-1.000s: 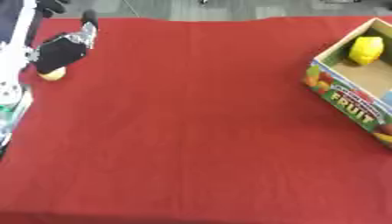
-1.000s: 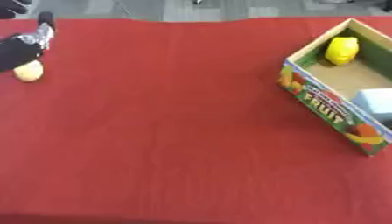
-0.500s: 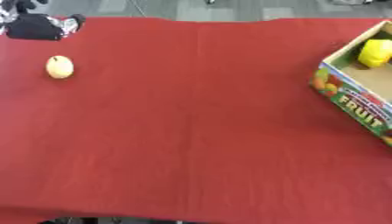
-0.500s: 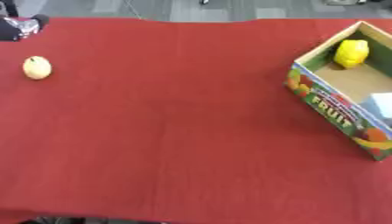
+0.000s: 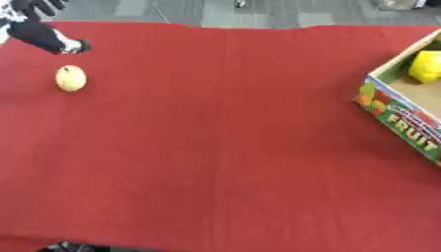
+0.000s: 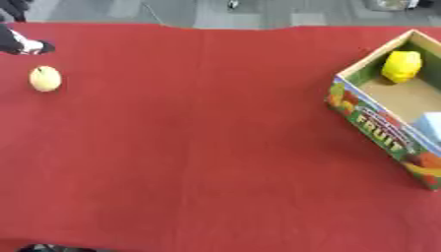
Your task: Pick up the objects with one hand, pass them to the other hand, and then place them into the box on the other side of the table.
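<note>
A pale yellow round fruit (image 5: pixel 71 78) lies by itself on the red-covered surface (image 5: pixel 224 147), far over on the robot's left and toward the far edge. Nothing is touching it. A small dark mark shows at its top.

The left hand (image 5: pixel 47 35) comes in at the upper left corner, black with a bit of white near the edge of the view. One dark tip (image 5: pixel 78 47) reaches down toward the fruit and stops just short of it, above and beside it, with red cloth visible between the two. Whether the fingers are spread or curled I cannot tell; too little of the hand shows. It is holding nothing that I can see.

Well apart from the fruit, on the right side of the surface, stands an open cardboard box (image 6: pixel 372 127) with "FRUIT" printed among coloured pictures on its long outer wall. It sits askew to the surface's edge. Inside it, at the far end, lies a bright yellow object (image 6: pixel 401 66), and at the near end by the right border a pale blue-white thing (image 6: pixel 430 125) is partly cut off.

Grey floor (image 5: pixel 258 11) shows beyond the far edge of the cloth
</note>
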Controlling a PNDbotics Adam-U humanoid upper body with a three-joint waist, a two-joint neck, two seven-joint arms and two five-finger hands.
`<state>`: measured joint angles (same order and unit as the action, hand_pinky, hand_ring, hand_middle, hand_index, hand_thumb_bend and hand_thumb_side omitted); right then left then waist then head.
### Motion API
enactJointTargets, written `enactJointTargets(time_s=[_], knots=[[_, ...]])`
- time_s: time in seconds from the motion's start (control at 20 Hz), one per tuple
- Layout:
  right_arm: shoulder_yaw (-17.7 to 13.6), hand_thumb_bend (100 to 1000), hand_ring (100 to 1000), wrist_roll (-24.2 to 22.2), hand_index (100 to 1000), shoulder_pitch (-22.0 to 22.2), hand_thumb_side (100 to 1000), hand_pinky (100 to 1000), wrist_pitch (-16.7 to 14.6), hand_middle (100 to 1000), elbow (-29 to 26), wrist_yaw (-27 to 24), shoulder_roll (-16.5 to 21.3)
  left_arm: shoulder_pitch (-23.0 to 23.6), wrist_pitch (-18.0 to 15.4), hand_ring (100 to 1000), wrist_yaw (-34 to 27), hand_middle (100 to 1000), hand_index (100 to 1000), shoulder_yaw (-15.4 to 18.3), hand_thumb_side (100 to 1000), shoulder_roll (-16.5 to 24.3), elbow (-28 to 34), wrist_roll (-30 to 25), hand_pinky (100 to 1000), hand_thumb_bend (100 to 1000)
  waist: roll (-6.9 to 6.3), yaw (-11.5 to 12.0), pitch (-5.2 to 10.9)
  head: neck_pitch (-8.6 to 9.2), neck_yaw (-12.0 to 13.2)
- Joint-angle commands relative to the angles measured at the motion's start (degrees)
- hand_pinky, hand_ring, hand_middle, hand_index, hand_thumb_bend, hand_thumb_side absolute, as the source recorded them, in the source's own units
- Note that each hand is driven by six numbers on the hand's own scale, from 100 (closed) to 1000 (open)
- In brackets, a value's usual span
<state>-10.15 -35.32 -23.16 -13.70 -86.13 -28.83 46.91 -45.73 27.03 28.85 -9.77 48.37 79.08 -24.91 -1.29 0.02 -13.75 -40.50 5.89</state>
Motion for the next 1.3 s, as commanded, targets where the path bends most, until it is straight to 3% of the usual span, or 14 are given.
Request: enactJointTargets(time_s=[0.05, 0.45, 1.3], knots=[[-0.38, 100, 1000, 0.13, 1000, -0.47, 438, 1000, -0.06, 1000, -1.43, 0.83, 1.14, -2.87, -0.73, 781, 5.29, 740, 819, 0.22, 135, 1.29, -4.88, -3.19, 780, 673, 0.26, -0.09, 0.62, 1.01, 0.73], [-0.23, 100, 1000, -0.06, 1000, -0.44, 436, 1000, -0.24, 1000, -2.07, 1.78, 0.57, -6.40, -2.60, 784, 12.82, 743, 802, 1.65, 176, -1.40, -14.13, -6.00, 779, 697, 0.55, -0.30, 0.02, 1.63, 2.46], [-0.18, 100, 1000, -0.07, 1000, -0.31, 424, 1000, -0.79, 1000, -2.29, 3.18, -0.29, -7.01, -1.62, 784, 14.62, 752, 832, 3.27, 218, -3.01, -19.96, -5.63, 777, 600, 1.30, -0.79, -1.15, 2.68, 2.83]])
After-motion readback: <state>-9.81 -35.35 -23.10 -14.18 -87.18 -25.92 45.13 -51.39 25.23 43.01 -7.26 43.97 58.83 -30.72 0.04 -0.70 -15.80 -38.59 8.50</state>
